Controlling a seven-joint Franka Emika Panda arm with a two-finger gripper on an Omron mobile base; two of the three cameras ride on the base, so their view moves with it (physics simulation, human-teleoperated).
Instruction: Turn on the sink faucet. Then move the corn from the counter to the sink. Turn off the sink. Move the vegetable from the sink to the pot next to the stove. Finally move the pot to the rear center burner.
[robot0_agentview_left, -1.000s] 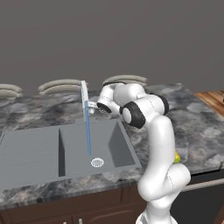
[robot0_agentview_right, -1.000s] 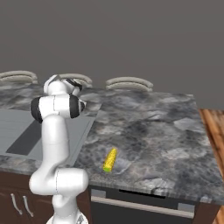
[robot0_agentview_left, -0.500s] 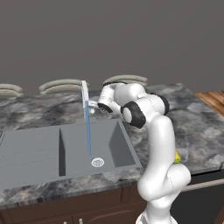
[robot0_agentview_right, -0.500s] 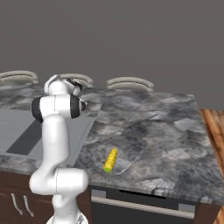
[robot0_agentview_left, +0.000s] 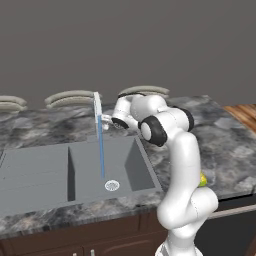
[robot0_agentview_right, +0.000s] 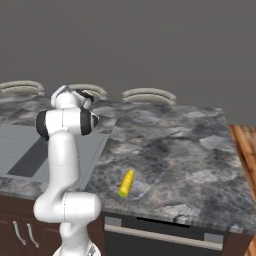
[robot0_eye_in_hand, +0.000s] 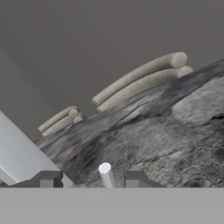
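1. In the hand view your gripper (robot0_eye_in_hand: 89, 179) is standing with its jaws parted, and the thin pale lever handle (robot0_eye_in_hand: 106, 174) is rising between the two dark fingertips (robot0_eye_in_hand: 46, 179) without being pinched; nothing is being held.
2. In the left base view the gripper (robot0_agentview_left: 107, 121) is sitting just beside the base of the sink faucet (robot0_agentview_left: 97, 116), behind the sink (robot0_agentview_left: 50, 170).
3. Water is running: a blue stream (robot0_agentview_left: 101, 157) is falling from the spout toward the round drain ring (robot0_agentview_left: 112, 185), so I judge the first step done and the release from the lever to be the step in hand.
4. To do it well, be pulling straight back along the fingers and lifting, so neither fingertip is dragging the lever sideways and cutting the flow.
5. The corn (robot0_agentview_right: 126, 183) is lying on the marbled counter (robot0_agentview_right: 190, 150) near the front edge, well apart from the sink and to the arm's right.
6. Its long axis is running roughly front to back with a slight slant; its paler tip is pointing away from the front edge. I can make out the green end, nearest the front edge.
7. For the pick, be turning the hand so the jaws are closing across the cob's narrow width, not along its length.
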